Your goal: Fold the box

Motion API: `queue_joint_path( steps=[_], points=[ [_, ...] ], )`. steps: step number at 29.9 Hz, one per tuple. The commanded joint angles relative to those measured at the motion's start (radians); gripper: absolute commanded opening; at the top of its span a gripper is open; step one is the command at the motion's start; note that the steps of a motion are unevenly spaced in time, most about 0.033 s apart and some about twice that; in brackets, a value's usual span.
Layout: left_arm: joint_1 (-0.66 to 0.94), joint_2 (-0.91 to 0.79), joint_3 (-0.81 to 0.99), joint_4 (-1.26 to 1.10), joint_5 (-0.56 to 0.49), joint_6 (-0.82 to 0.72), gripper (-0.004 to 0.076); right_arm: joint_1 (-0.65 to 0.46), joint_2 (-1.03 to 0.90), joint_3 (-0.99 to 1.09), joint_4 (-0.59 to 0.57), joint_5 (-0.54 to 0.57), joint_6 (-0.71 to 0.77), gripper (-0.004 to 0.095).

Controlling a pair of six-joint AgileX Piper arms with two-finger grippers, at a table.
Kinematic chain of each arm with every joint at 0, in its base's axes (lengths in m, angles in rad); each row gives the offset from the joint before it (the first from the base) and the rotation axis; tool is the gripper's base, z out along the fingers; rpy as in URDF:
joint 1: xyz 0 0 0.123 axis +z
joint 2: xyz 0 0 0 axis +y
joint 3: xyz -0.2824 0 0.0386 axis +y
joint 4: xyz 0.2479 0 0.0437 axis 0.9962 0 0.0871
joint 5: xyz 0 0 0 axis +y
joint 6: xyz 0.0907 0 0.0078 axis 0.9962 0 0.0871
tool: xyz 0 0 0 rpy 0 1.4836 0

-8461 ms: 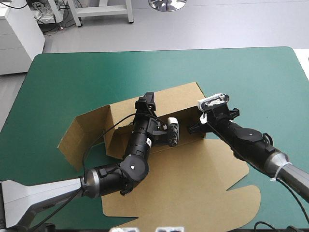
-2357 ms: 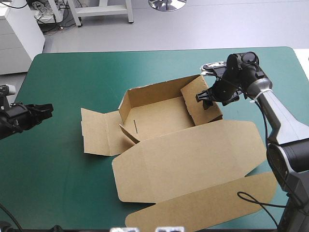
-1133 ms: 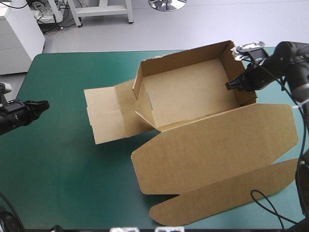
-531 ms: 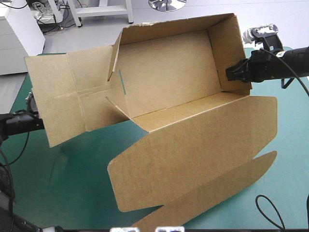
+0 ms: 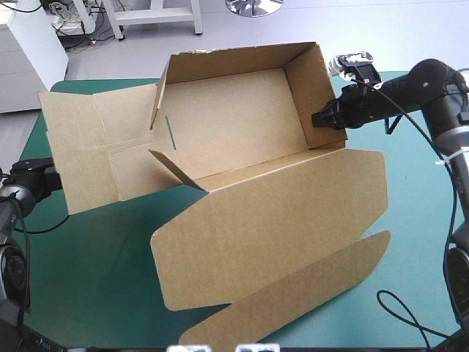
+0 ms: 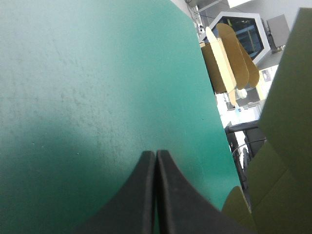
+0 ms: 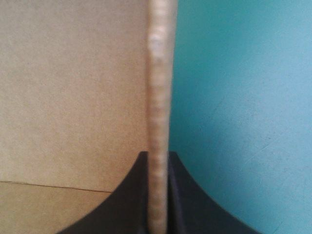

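The brown box (image 5: 234, 117) is lifted off the table and tilted, its open tray facing up toward the high view. My right gripper (image 5: 320, 119) is shut on the box's right end wall; in the right wrist view the board's edge (image 7: 158, 97) runs straight up between the black fingers (image 7: 127, 195). The wide lid (image 5: 271, 220) and its tuck flap (image 5: 293, 304) hang down toward the front. An unfolded side flap (image 5: 88, 147) sticks out to the left. My left gripper (image 5: 45, 174) (image 6: 156, 155) is shut on nothing, well above the cover, its fingers behind that flap.
The teal-green cover (image 5: 88, 271) lies bare under and in front of the box. The left wrist view shows the box's board (image 6: 287, 126) beside the gripper, and rounded brown board pieces (image 6: 229, 58) beyond the table's edge. A white cabinet (image 5: 26, 51) stands off the far left corner.
The right gripper has lifted the box off the table and tilted it; just before now it carried it a little left and lower. The left gripper has shut.
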Motion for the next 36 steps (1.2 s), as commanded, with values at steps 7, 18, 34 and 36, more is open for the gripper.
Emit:
queue_joint_path(
  steps=[7, 18, 34, 36],
  points=[
    [-0.02, -0.086, -0.027, -0.094, 0.114, -0.059, -0.001, 0.002, 0.041, -0.028, 0.061, -0.043, 0.013, -0.0016],
    [-0.102, -0.093, -0.048, -0.109, 0.059, -0.082, -0.001, 0.085, 0.049, -0.028, -0.13, -0.076, 0.086, -0.0015],
    [-0.169, -0.253, -0.047, 0.35, -0.304, -0.387, -0.001, 0.201, 0.049, -0.028, -0.292, -0.134, 0.192, -0.0014],
    [-0.169, -0.277, -0.047, 0.376, -0.313, -0.422, -0.001, 0.201, 0.049, -0.028, -0.298, -0.134, 0.202, -0.0014]
  ],
)
